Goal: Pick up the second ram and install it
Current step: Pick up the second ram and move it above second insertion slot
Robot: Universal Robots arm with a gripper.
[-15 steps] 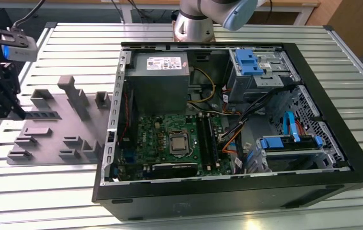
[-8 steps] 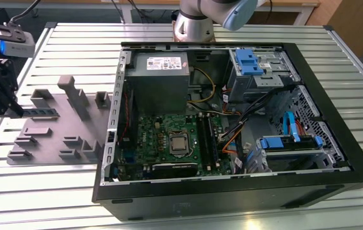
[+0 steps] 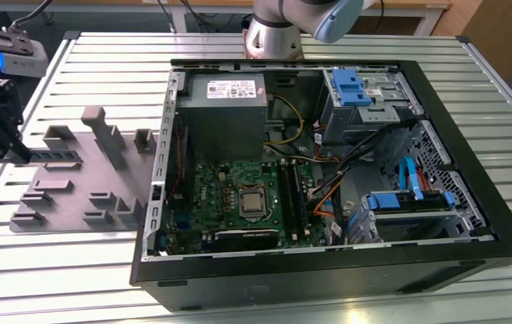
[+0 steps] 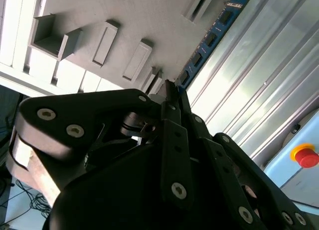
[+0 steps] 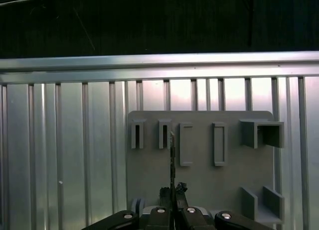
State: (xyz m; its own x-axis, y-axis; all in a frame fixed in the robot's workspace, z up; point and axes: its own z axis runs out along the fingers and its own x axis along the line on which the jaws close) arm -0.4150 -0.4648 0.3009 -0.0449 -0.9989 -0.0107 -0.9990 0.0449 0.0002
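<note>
My gripper [image 3: 11,150] is at the exterior view's left, over the far-left part of the grey plastic tray [image 3: 85,182]. It is shut on one end of the second ram [image 3: 50,156], a thin dark stick that juts out level above the tray. In the second wrist view the ram [image 4: 212,37] is blue with black chips and runs away from the closed fingertips [image 4: 169,98]. The first wrist view has the ram [image 5: 172,158] edge-on, rising from my gripper [image 5: 173,190] above the tray's slotted blocks [image 5: 149,134].
An open computer case [image 3: 328,175] lies on the slatted metal table [image 3: 103,67], with the green motherboard [image 3: 238,192] and its long dark memory slots [image 3: 292,196] inside. Cables, blue drive brackets [image 3: 355,88] and a power supply [image 3: 224,101] crowd the case. A red button [image 4: 305,155] sits nearby.
</note>
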